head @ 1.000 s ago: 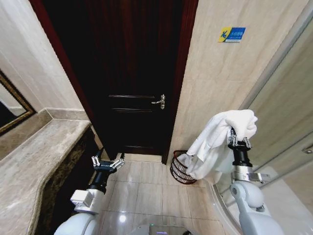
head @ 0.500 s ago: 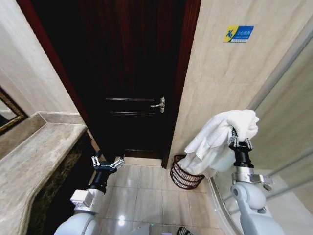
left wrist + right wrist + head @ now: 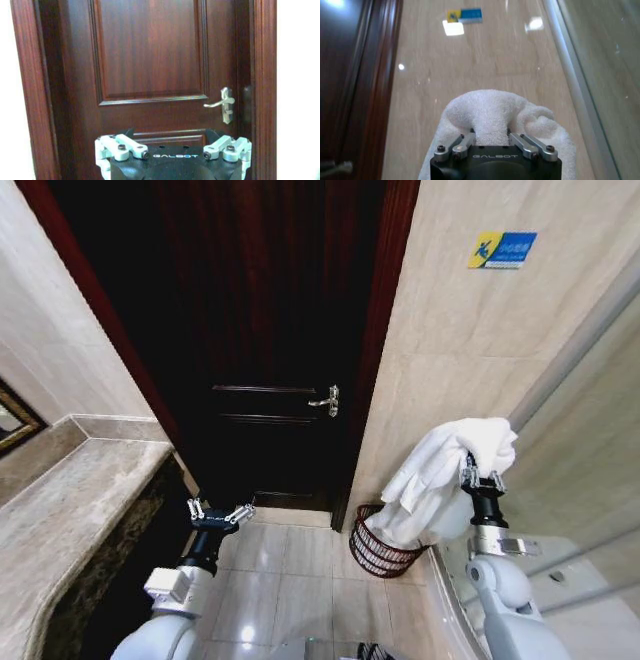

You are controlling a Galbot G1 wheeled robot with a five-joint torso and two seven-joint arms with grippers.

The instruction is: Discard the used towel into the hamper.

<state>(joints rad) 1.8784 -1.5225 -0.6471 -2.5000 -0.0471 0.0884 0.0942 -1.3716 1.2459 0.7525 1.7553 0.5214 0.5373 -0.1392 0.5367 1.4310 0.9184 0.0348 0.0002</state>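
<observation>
On the robot's right side, the right gripper [image 3: 479,477] is raised upright at about the height of the door's lower panel, with its fingers [image 3: 461,143] clamped on a white towel [image 3: 440,473]. The towel bunches over the top of the gripper and hangs down toward the robot's left, its lower folds reaching the hamper [image 3: 379,546]. In the right wrist view the towel [image 3: 492,112] rises as a rounded fold between the two fingers, with the beige tiled wall [image 3: 485,63] and a blue-and-yellow wall sign [image 3: 465,15] beyond it.

The hamper, a dark red-brown wire basket, stands on the tiled floor [image 3: 300,575] at the foot of the wall, just beside the door frame [image 3: 375,370] and directly below the hanging towel.

The left gripper [image 3: 220,512] is held low before the dark wooden door [image 3: 270,330], fingers [image 3: 122,147] apart and holding nothing. The left wrist view faces the door panel and its metal lever handle [image 3: 223,103].

A marble tabletop [image 3: 60,530] runs along the robot's left side.
</observation>
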